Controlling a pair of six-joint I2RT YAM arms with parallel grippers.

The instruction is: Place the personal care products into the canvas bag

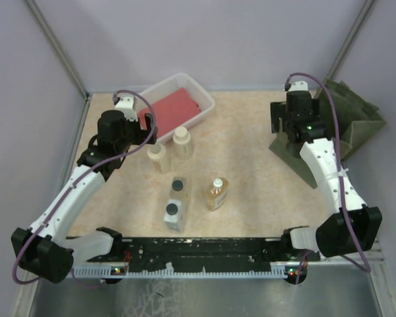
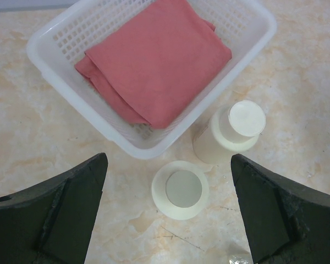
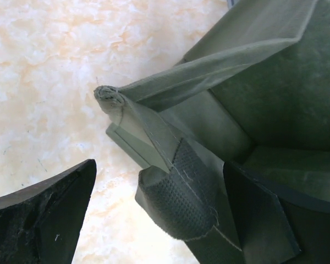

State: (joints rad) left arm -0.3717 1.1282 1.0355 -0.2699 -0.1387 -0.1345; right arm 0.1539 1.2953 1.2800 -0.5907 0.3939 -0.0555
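Two cream bottles (image 1: 158,157) (image 1: 181,142) stand near the white basket. Two grey bottles (image 1: 177,191) (image 1: 173,214) and an amber bottle (image 1: 217,193) stand mid-table. My left gripper (image 1: 147,129) is open above the cream bottles; in the left wrist view one cream bottle (image 2: 180,190) sits between its fingers (image 2: 71,203), the other (image 2: 231,132) further off to the right. The olive canvas bag (image 1: 346,125) lies at the far right. My right gripper (image 1: 282,123) is open at the bag's edge, its fingers either side of a strap (image 3: 181,192).
A white plastic basket (image 1: 198,92) with a red cloth (image 1: 170,109) stands at the back left, just behind the cream bottles. Grey walls close in the table on three sides. A black rail (image 1: 198,254) runs along the near edge.
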